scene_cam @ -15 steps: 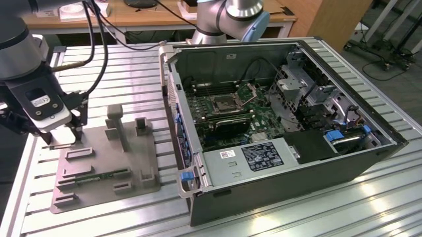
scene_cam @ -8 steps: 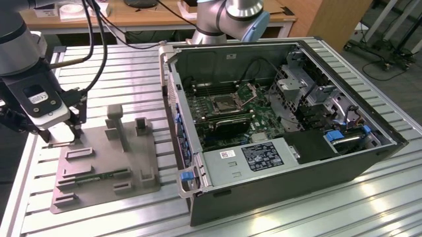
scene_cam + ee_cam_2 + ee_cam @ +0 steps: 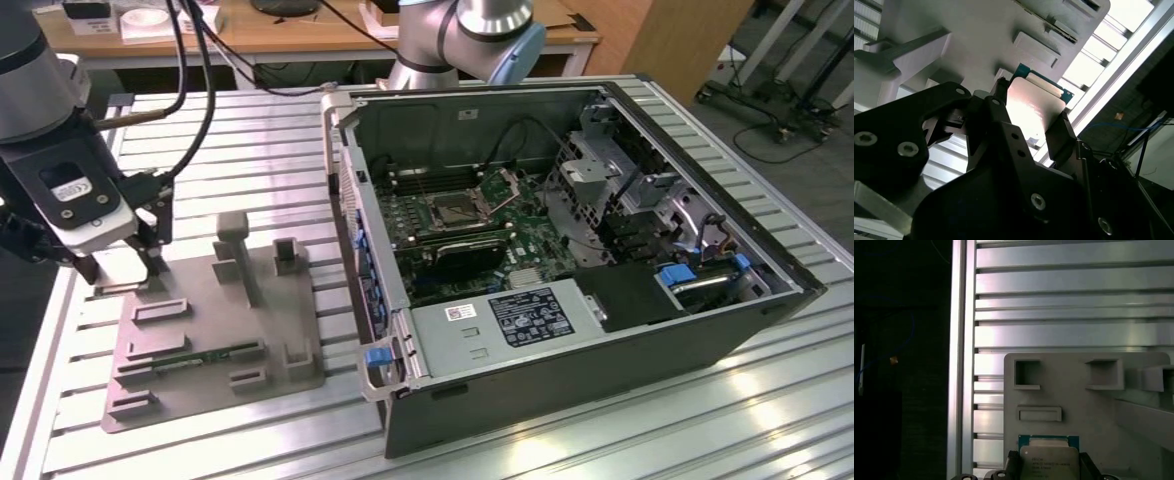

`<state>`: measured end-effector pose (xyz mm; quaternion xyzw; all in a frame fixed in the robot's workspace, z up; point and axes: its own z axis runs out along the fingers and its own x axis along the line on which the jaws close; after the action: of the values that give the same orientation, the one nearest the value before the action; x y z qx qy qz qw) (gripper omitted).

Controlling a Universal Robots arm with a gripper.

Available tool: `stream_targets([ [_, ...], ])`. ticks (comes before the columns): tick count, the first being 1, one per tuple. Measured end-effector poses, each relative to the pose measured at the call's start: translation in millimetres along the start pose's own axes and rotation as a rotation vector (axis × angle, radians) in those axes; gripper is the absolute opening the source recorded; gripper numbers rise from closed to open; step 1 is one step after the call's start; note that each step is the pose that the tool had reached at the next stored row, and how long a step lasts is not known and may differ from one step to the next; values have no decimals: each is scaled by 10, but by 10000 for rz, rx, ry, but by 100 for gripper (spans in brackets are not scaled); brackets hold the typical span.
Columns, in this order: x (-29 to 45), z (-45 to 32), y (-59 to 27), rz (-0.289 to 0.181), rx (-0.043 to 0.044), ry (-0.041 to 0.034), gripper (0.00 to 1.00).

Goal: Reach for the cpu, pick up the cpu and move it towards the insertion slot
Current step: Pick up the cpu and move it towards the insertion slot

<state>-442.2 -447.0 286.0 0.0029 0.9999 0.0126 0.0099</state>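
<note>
The cpu (image 3: 1036, 102) is a pale square chip with a green rim, lying at a corner of the grey fixture (image 3: 214, 330) at the exterior view's left. My gripper (image 3: 123, 275) stands over that corner with its dark fingers pointing down. In both wrist views the fingers (image 3: 999, 107) press against two opposite edges of the cpu (image 3: 1048, 457), so the gripper (image 3: 1049, 469) is shut on it. Whether the chip is lifted off the fixture I cannot tell. The insertion slot (image 3: 458, 210) sits on the green board inside the open computer case (image 3: 574, 370), its hinged metal plate raised.
The grey fixture carries upright posts (image 3: 231, 235) and recessed pockets, one holding a green memory stick (image 3: 200, 357). The case's raised side wall (image 3: 350, 200) stands between fixture and board. Ribbed metal tabletop (image 3: 267, 130) surrounds both; its edge runs close beside the fixture.
</note>
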Motion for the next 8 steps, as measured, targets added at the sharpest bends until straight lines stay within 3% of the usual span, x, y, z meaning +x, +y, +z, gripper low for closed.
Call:
stream_targets([
  [8,-2,-83,2,0,0,-1,54],
])
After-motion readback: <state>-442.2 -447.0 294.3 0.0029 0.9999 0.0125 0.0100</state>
